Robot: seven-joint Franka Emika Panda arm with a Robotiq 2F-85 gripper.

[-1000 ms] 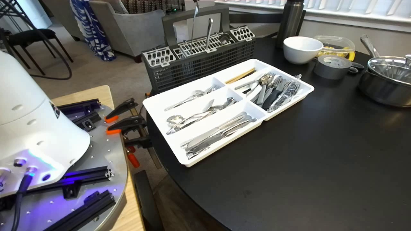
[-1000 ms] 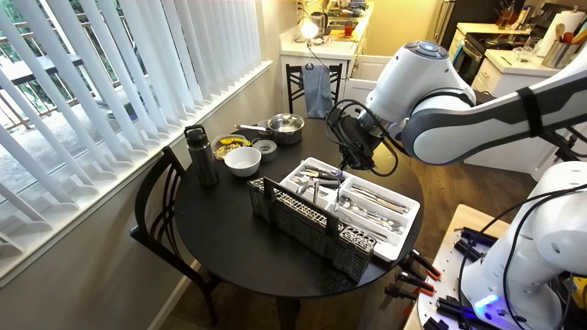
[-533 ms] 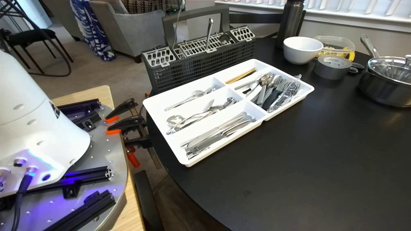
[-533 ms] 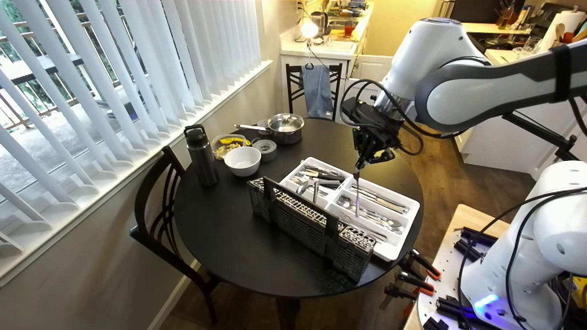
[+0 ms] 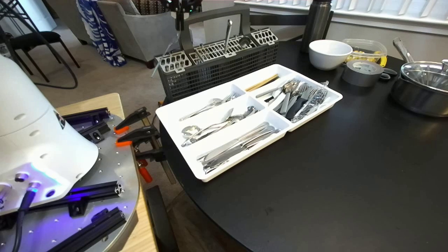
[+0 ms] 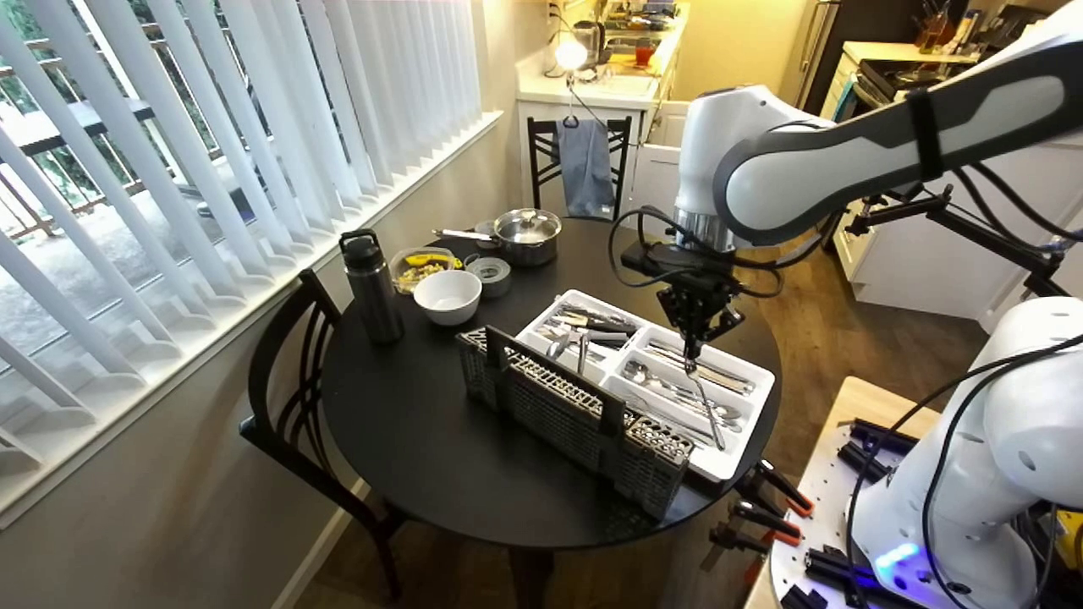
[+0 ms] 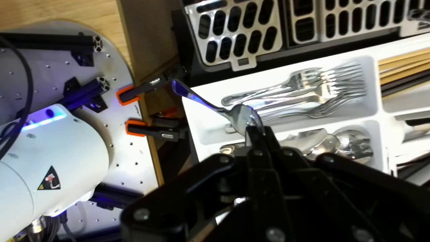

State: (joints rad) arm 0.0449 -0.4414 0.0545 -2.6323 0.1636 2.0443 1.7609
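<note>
Gripper [image 7: 257, 130]: fingers drawn close together, nipping the held spoon [image 7: 242, 117] by its bowl end.
Held spoon: in the air over the white tray [image 5: 171, 113], slanting away from the fingertips, handle pointing toward the tray end nearest the robot base [image 5: 45, 140].
Forks [image 7: 299, 88]: side by side in the tray's long compartment next to the dark basket [image 5: 217, 70], tines toward the cross divider [image 7: 377, 84].
Loose spoons [image 7: 310, 139]: heaped in the middle long compartment.
Knives [image 5: 234, 147]: stacked loosely in the third long compartment.
Chopsticks [image 5: 262, 83]: light and dark ones, in the small compartment past the divider.
Mixed cutlery [image 5: 297, 104]: in the wide compartment at the far end, part of it in clear plastic.
Dark basket: beside the tray, lattice lids [image 5: 175, 62] on top; a metal handle [image 5: 228, 35] sticks up through one.
Clear tub [image 5: 367, 45]: yellow pieces [image 6: 420, 272] inside; white bowl [image 5: 327, 57] just beside it.
Saucepan [image 5: 418, 101]: glass lid [image 5: 425, 71] on, contents hard to make out.
</note>
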